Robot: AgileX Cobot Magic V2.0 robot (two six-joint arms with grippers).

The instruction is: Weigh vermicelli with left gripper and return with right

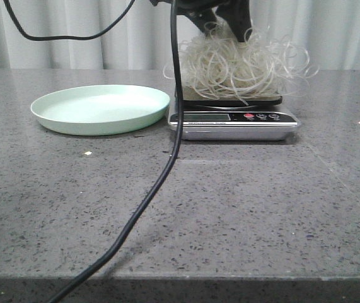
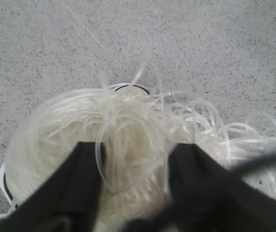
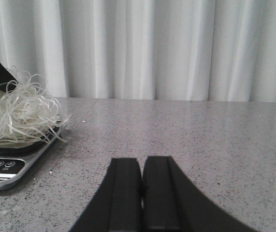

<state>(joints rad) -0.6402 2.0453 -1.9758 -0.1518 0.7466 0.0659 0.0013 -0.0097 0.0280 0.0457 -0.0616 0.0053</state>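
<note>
The vermicelli (image 1: 239, 66) lay as a loose tangle on the platform of the kitchen scale (image 1: 233, 122), just beside the pale green plate (image 1: 100, 108), which was empty. I judged that the pile had been put there so the scale could read its weight. Some strands hung over the platform edge, so I was not sure that the whole weight rested on it.

My left gripper (image 2: 137, 181) was right above the pile, its two black fingers (image 2: 77, 186) parted with noodle loops between them. The strands were not squeezed, so I took the jaws as open, but I could not tell whether they touched the noodles or not.

My right gripper (image 3: 141, 193) hung low over the bare table (image 3: 215, 145), well apart from the scale, with its fingers pressed together and holding nothing. I judged it was waiting there, out of the way, for its turn to carry the noodles back to the plate.
</note>
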